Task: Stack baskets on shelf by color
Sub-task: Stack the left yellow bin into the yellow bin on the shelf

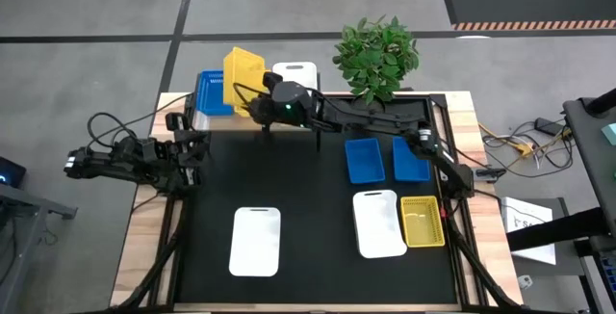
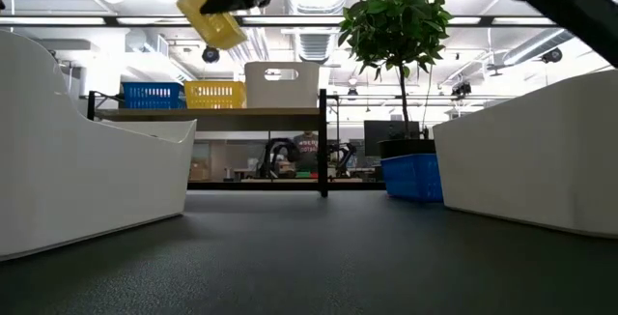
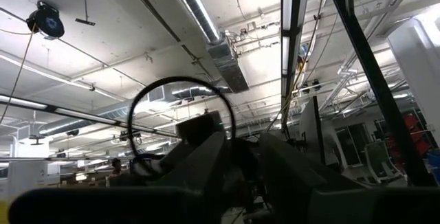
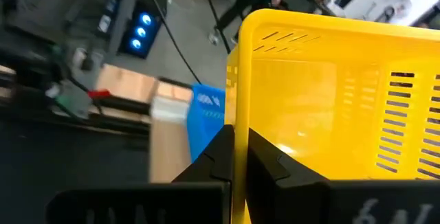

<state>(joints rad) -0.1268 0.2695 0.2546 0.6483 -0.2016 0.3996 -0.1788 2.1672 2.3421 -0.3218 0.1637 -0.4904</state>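
The counter (image 1: 308, 198) carried the loose baskets: one white basket (image 1: 256, 241) at the front left, another white one (image 1: 377, 222) and a yellow basket (image 1: 422, 222) at the front right, and two blue baskets (image 1: 364, 160) behind these. The shelf (image 2: 217, 114) stood at the far edge of the counter. On it, in the low view, a blue basket (image 2: 152, 95), a yellow one (image 2: 214, 94) and a white one (image 2: 281, 85) sat side by side.

The right arm reached across to the shelf. Its tool (image 4: 240, 148) was closed on the wall of a yellow carried basket (image 1: 244, 75), which hung tilted in the air. From the low view, this basket (image 2: 210, 15) was above the shelf and a little to the left of the shelved yellow one. I judge it had to be levelled and brought down onto that one.

The left arm waited at the left edge of the counter. Its tool (image 1: 189, 150) pointed up to the ceiling, and I could not tell if it was open.

The plant (image 1: 377, 56) stood behind the counter. How many baskets lay in each pile on the shelf was hard to make out.
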